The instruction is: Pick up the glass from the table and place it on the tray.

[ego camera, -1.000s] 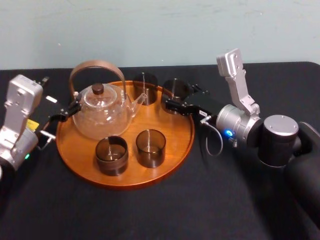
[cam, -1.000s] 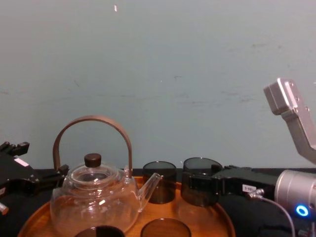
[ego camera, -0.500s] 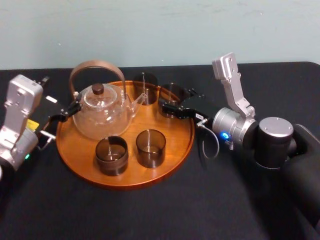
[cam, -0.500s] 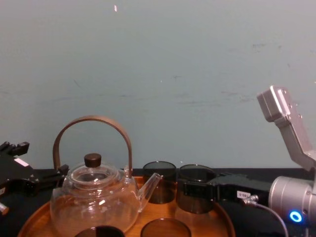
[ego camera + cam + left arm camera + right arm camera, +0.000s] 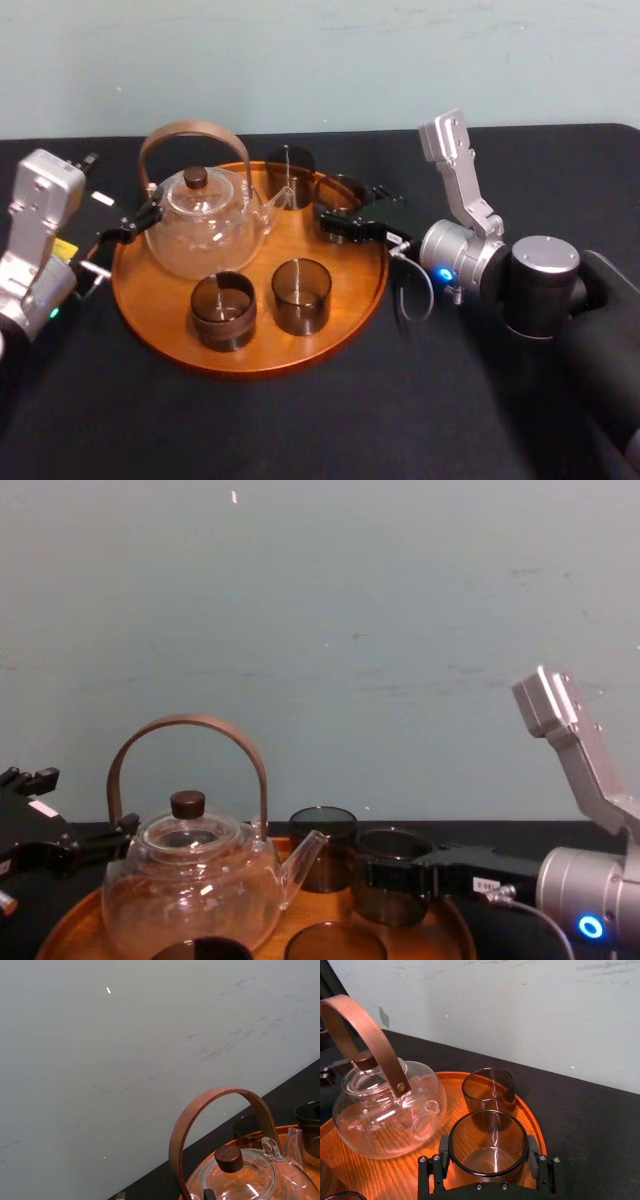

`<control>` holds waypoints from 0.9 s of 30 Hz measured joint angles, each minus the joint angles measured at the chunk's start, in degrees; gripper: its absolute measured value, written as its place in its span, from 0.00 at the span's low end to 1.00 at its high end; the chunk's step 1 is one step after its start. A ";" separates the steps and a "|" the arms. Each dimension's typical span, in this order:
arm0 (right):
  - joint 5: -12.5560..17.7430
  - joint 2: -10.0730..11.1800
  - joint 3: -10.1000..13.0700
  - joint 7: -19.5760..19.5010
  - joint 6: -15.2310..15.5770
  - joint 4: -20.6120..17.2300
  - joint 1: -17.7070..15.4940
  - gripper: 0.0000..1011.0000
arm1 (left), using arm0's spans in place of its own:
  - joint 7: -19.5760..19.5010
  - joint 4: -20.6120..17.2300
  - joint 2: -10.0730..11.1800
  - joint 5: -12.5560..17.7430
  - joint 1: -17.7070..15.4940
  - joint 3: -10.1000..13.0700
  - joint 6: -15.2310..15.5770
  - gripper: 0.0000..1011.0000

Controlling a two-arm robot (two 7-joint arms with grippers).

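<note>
One glass [image 5: 343, 190] is clamped in your right gripper [image 5: 488, 1149], at the tray's [image 5: 152, 292] upper right. Your left gripper [image 5: 120, 232] rests left of the tray

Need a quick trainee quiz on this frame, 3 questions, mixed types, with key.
1. True or false: the right gripper grips a glass at the far right side of the tray.
2. How many smoky glasses does the head view show, gripped one included? A two, B three, C four.
3. Fill in: the left gripper sits at the tray's left edge, beside the ______.

Key: 1 true; 2 C; 3 teapot.
</note>
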 joint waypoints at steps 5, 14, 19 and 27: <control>-0.43 -0.02 -0.49 -0.36 -0.05 0.21 0.08 0.90 | 0.00 0.00 0.00 0.00 0.00 0.00 0.00 1.00; -1.33 -0.02 -0.92 -0.79 -0.48 0.26 0.15 0.90 | 0.00 0.00 0.00 0.00 0.00 0.00 0.00 1.00; -1.30 -0.01 -0.86 -0.79 -0.47 0.26 0.15 0.90 | 0.00 0.00 0.00 0.00 0.00 0.00 0.00 1.00; -1.23 -0.01 -0.81 -0.79 -0.48 0.24 0.15 0.96 | 0.00 0.00 0.00 0.00 0.00 0.00 0.00 1.00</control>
